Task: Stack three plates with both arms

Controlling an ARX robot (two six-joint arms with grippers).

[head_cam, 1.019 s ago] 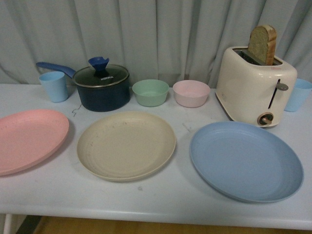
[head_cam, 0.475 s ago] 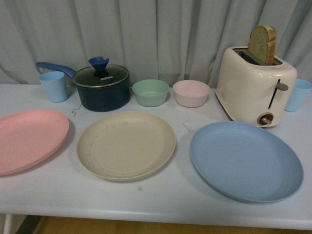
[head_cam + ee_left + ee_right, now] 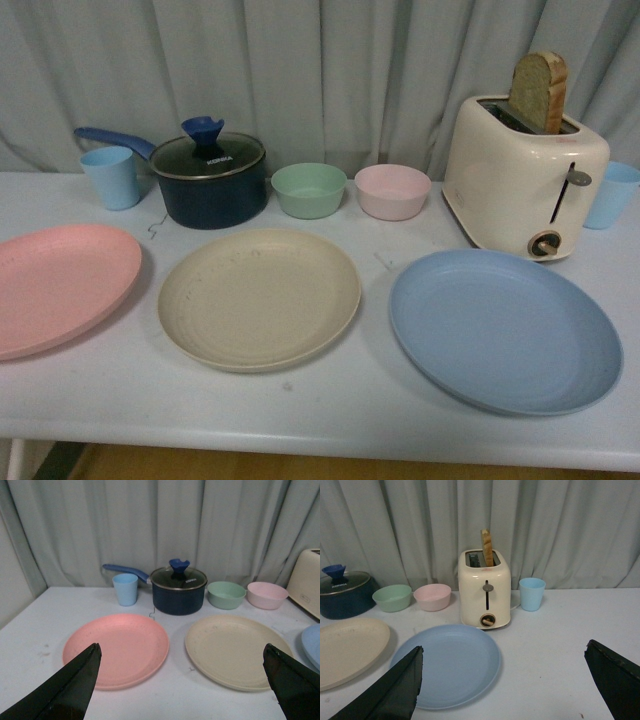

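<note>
While neither arm shows in the front view, we read both from their wrist cameras: the left jaws stand wide apart with nothing between them, and the right jaws are likewise spread wide and empty. We see the three plates lying flat and separate in a row along the near part of the desk (image 3: 330, 415): the pink plate (image 3: 60, 285) on our left, the beige plate (image 3: 258, 297) in the middle, the blue plate (image 3: 503, 328) on our right, none touching another. From the left jaws the pink plate lies ahead and below, the beige one beside it; from the right jaws the blue plate lies ahead and below. We judge the left arm nearer the pink plate and the right arm nearer the blue, so the middle plate looks the natural base. Being round, the plates offer no long axis; a rim grip would likely come in low. A lidded saucepan (image 3: 210, 185) stands behind the row, and a toaster (image 3: 522, 180) just behind the blue plate.
</note>
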